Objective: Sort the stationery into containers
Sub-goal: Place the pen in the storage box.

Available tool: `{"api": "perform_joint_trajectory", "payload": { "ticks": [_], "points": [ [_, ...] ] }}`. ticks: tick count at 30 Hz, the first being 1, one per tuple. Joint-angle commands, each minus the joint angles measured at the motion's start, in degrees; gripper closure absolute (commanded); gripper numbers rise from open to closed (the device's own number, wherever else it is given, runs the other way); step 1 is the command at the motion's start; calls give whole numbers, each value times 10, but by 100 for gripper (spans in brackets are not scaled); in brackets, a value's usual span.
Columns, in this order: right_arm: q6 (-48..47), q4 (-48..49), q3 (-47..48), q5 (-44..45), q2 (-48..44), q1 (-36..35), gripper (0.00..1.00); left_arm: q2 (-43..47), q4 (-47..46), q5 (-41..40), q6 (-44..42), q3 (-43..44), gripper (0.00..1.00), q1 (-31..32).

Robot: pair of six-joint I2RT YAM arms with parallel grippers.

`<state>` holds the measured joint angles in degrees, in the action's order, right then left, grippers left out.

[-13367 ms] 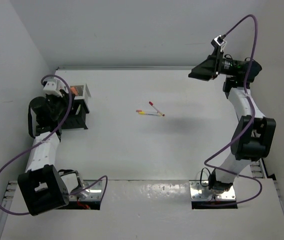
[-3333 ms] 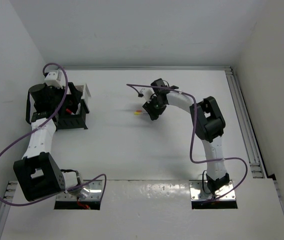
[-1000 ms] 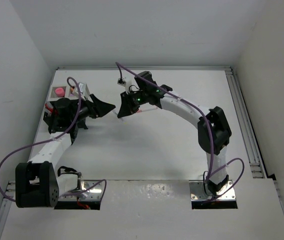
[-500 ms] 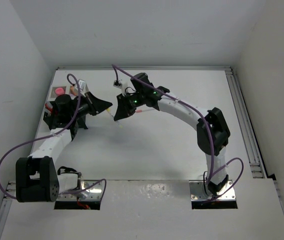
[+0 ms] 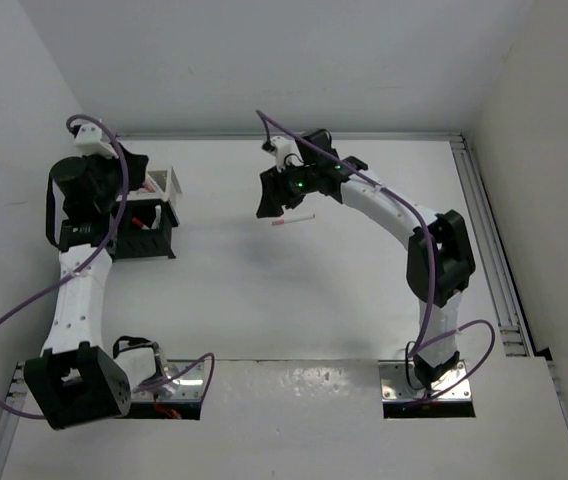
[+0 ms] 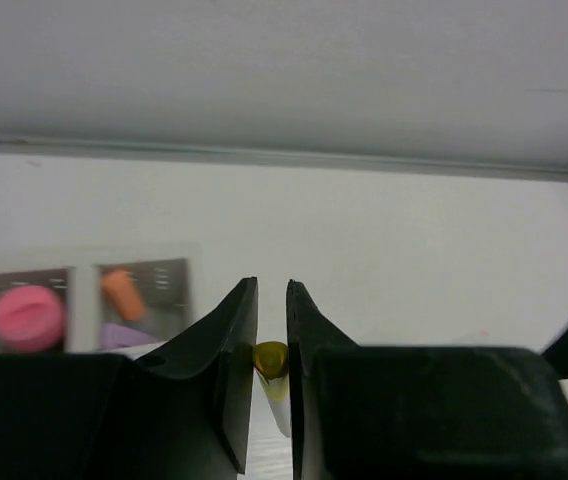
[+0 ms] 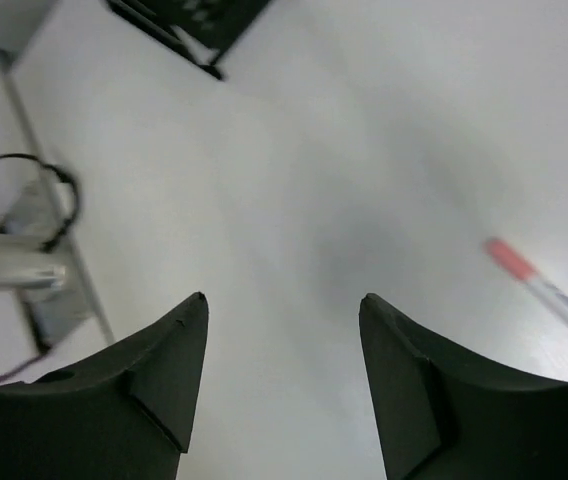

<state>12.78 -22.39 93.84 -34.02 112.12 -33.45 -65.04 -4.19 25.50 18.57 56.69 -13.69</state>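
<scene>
My left gripper (image 6: 270,290) is shut on a white pen with a yellow end (image 6: 271,358). In the top view the left gripper (image 5: 132,178) hovers over the black organizer (image 5: 150,236) and the adjoining white bin (image 5: 167,182). A pink piece (image 6: 26,317) and an orange piece (image 6: 119,293) lie in compartments to its left. My right gripper (image 7: 282,300) is open and empty above the table; in the top view (image 5: 268,200) it is just left of a white pen with a red end (image 5: 295,220), which also shows in the right wrist view (image 7: 536,287).
The table's back wall runs close behind the containers. The purple cable (image 5: 274,125) loops above the right arm. A corner of the black organizer (image 7: 189,20) shows at the top of the right wrist view.
The two grippers met at mid-table with the yellow-ended pen between them. Now the left gripper has swung back over the containers holding that pen, and the right gripper has drawn back right, open.
</scene>
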Motion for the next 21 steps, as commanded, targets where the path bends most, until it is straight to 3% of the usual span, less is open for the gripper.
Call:
{"api": "perform_joint_trajectory", "payload": {
  "ticks": [1, 13, 14, 15, 16, 17, 19, 21],
  "points": [
    [-146, -43, 1, 109, -22, -1, 39, 36, 32, -150, -137, -7, 100, -12],
    [-412, -65, -9, 232, 41, 8, 37, 3, 12, -213, -162, -59, 100, -12],
    [-426, -69, -8, 239, 47, 7, 36, -9, 16, -214, -163, -55, 95, -11],
    [-451, -71, -1, 249, 63, 8, 35, -14, 29, -214, -164, -52, 73, -12],
    [-462, -76, 3, 252, 68, 10, 32, -26, 37, -211, -163, -44, 59, -12],
    [-470, -76, 7, 253, 82, 11, 31, -32, 41, -207, -162, -39, 26, -14],
    [-488, -77, 13, 251, 96, 15, 25, -42, 77, -192, -153, -25, 7, -15],
    [-492, -76, 27, 256, 121, 16, 22, -44, 85, -177, -143, -20, 0, -13]
  ]
}}
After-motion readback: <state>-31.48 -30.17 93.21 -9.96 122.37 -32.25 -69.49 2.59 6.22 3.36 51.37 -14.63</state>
